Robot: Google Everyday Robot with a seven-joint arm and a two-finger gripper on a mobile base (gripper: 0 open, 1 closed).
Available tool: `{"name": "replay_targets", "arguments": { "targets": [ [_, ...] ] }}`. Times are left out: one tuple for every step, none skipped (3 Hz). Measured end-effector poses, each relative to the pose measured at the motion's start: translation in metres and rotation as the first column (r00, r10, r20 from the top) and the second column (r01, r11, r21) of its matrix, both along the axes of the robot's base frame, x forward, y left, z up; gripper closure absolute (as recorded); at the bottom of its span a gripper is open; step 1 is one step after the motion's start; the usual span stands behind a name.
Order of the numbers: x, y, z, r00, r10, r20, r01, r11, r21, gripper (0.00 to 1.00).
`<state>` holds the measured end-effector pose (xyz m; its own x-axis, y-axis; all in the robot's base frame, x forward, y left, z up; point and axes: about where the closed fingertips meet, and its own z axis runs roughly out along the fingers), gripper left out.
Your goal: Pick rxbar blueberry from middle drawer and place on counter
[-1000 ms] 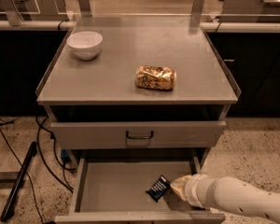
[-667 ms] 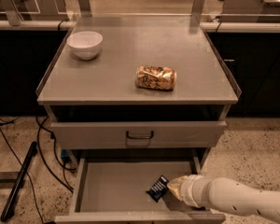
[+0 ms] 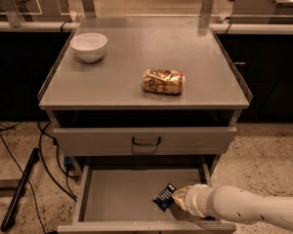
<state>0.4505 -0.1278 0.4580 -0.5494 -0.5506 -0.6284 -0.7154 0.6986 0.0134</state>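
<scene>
Reaching slightly further left, end effector point(image 3: 180, 198) just beside unmoved rxbar blueberry point(image 3: 164, 198), in middle drawer point(image 3: 117, 199), grip unclear.

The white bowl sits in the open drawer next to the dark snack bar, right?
No. The camera view shows the white bowl on the counter. Only the dark snack bar lies in the open drawer, with the tool beside it.

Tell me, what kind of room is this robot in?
Probably a lab or workshop: metal counter, loose cables on speckled floor, and the gripper in the middle drawer by the rxbar blueberry.
</scene>
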Motion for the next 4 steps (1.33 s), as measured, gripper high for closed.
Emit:
{"name": "replay_targets", "arguments": {
  "targets": [
    [0.0, 0.0, 0.0, 1.0, 0.0, 0.0, 0.0, 1.0, 0.0, 0.58],
    [0.001, -0.008, -0.014, 0.9998, -0.016, -0.009, 0.016, 1.0, -0.018, 0.34],
    [0.008, -0.014, -0.033, 0.9991, -0.041, 0.004, 0.041, 0.999, -0.033, 0.07],
    [0.015, -0.011, -0.046, 0.9989, -0.045, 0.012, 0.045, 0.998, -0.033, 0.2]
  ]
}}
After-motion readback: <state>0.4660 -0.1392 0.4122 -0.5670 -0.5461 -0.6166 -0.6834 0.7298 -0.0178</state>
